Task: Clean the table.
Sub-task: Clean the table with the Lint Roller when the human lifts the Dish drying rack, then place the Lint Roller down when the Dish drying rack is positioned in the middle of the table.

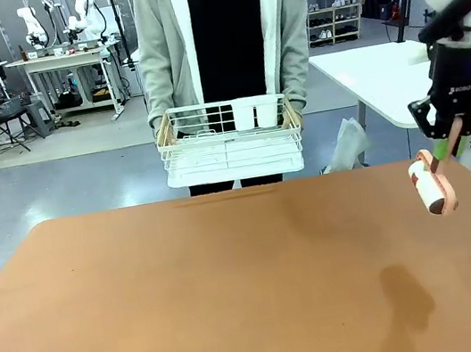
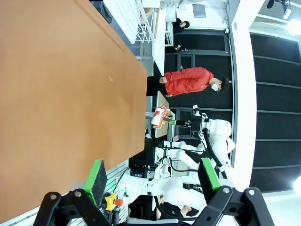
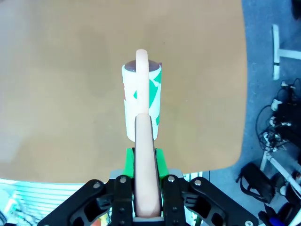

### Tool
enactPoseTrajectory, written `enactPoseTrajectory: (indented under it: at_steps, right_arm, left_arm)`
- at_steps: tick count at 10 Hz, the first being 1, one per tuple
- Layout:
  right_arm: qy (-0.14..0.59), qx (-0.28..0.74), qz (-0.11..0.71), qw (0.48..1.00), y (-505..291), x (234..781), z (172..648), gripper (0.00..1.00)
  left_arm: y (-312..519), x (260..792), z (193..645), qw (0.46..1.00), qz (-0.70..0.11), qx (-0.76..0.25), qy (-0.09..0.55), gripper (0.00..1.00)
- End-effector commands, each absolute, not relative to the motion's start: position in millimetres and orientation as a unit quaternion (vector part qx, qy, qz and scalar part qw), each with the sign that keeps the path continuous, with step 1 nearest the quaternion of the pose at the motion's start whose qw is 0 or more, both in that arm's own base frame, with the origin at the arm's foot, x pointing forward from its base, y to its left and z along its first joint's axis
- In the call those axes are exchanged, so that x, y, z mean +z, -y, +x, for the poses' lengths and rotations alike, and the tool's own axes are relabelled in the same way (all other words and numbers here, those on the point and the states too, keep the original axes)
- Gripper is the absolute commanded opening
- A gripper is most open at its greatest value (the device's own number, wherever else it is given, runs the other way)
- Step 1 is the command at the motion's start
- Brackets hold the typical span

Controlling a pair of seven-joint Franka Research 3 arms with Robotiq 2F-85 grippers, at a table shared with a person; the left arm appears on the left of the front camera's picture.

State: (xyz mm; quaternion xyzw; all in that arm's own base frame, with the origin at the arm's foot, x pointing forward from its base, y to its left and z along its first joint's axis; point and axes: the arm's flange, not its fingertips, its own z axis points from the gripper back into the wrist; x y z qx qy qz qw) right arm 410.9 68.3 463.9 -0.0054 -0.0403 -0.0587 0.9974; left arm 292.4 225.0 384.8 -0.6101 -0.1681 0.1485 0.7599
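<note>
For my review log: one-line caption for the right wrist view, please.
Right gripper shut on a lint roller by its handle, above the brown table.

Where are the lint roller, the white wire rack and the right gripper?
lint roller (image 1: 432, 186): front view, on its white roll.
white wire rack (image 1: 213, 151): front view, on its front wall.
right gripper (image 3: 145, 157): right wrist view, midway between its fingertips, shut on the roller's handle.

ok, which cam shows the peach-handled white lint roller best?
Right wrist view: the peach-handled white lint roller close, centred, handle clamped in the right gripper. Front view shows the roller small, side-on; left wrist view, tiny, distant.
</note>
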Motion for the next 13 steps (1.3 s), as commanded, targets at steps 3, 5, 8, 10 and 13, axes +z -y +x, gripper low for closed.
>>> enactPoseTrajectory:
  at_steps: [3,5,8,10,13]
  right_arm:
    - [0.029,-0.059,-0.009,0.998,-69.4,472.7,417.3,0.21]
    - [0.029,-0.059,-0.009,0.998,-69.4,472.7,417.3,0.21]
    - [0.029,-0.059,-0.009,0.998,-69.4,472.7,417.3,0.21]
    - [0.029,-0.059,-0.009,0.998,-69.4,472.7,417.3,0.21]
    - [0.029,-0.059,-0.009,0.998,-69.4,472.7,417.3,0.21]
  left_arm:
    - [-227.9,384.4,291.1,0.754,-0.617,0.138,0.179,1.00]
    - [-227.9,384.4,291.1,0.754,-0.617,0.138,0.179,1.00]
    - [-227.9,384.4,291.1,0.754,-0.617,0.138,0.179,1.00]
    - [-227.9,384.4,291.1,0.754,-0.617,0.138,0.179,1.00]
    - [-227.9,384.4,291.1,0.754,-0.617,0.138,0.179,1.00]
